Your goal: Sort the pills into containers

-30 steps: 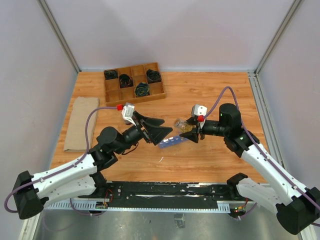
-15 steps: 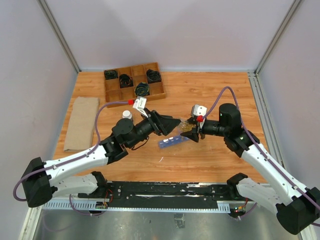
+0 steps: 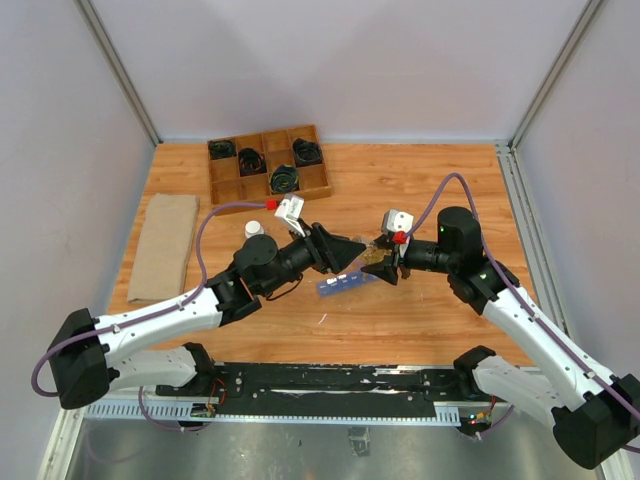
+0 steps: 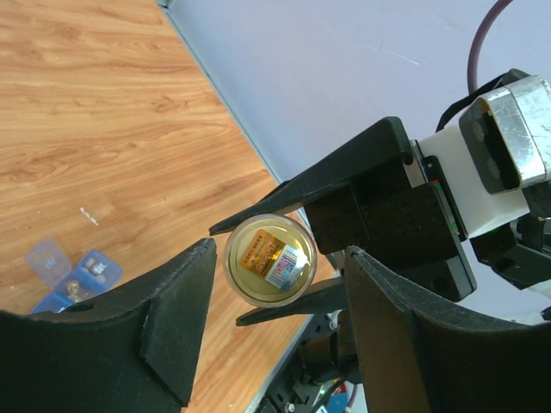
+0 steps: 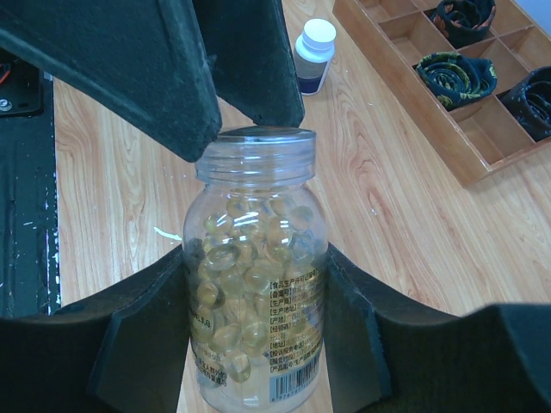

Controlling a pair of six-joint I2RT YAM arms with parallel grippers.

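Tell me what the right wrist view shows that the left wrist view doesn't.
Only the right wrist view: the white-capped dark bottle and the wooden tray with black coils. Only the left wrist view: the blue pill organizer, one lid open. Both: the clear vial of amber pills, held by the right jaws, with the left jaws open around its cap.

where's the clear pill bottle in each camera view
Top external: pill bottle mid-table, where the two arms meet.
Left wrist: pill bottle lower centre, seen end-on.
Right wrist: pill bottle centre, upright in the picture.
Shared landmark: the right fingers clamped on it, in all three.
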